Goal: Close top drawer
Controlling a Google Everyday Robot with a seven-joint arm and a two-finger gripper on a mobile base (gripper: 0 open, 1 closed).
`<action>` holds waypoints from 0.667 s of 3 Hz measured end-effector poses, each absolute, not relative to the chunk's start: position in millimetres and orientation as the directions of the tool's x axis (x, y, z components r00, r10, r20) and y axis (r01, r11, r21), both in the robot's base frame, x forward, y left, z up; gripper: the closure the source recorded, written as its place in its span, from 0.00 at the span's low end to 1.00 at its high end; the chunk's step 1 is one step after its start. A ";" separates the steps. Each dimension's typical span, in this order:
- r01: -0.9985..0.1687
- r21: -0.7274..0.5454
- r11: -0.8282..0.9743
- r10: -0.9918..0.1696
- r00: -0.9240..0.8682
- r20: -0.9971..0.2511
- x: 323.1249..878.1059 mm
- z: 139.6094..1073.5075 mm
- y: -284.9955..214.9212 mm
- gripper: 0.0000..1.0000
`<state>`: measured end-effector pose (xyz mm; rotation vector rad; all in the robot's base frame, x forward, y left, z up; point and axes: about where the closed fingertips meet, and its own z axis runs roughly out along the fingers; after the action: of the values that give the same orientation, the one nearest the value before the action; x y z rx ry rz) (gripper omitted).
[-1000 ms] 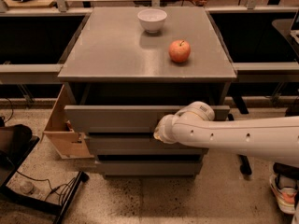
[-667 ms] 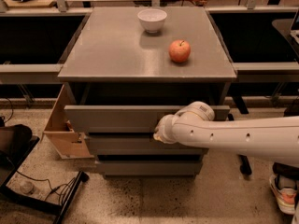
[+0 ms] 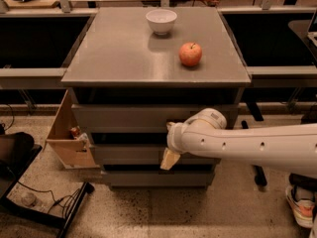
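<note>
The top drawer (image 3: 124, 118) is the uppermost of three grey fronts of the grey cabinet (image 3: 99, 58). Its flat front stands a little forward of the cabinet top's edge, with a dark gap above it. My gripper (image 3: 169, 143) is at the end of the white arm that reaches in from the right. It sits right in front of the drawer fronts, at the right half, about level with the lower edge of the top drawer and the middle drawer (image 3: 129, 154). Whether it touches the top drawer's front I cannot tell.
A white bowl (image 3: 161, 20) and a red apple (image 3: 190, 54) stand on the cabinet top. A light wooden box (image 3: 67, 138) leans at the cabinet's left side. Cables and a black stand (image 3: 44, 205) lie on the floor at left. A shoe (image 3: 300, 205) is at right.
</note>
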<state>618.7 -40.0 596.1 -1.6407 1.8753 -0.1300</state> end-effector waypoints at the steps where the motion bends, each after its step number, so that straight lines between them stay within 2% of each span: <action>1: -0.857 -0.467 0.218 -0.920 -0.021 -0.391 618.7 596.1 -40.0 0.02; 2: -0.857 -0.467 0.218 -0.920 -0.021 -0.391 618.7 596.1 -40.0 0.24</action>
<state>618.7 -40.0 596.1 -1.6407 1.8753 -0.1300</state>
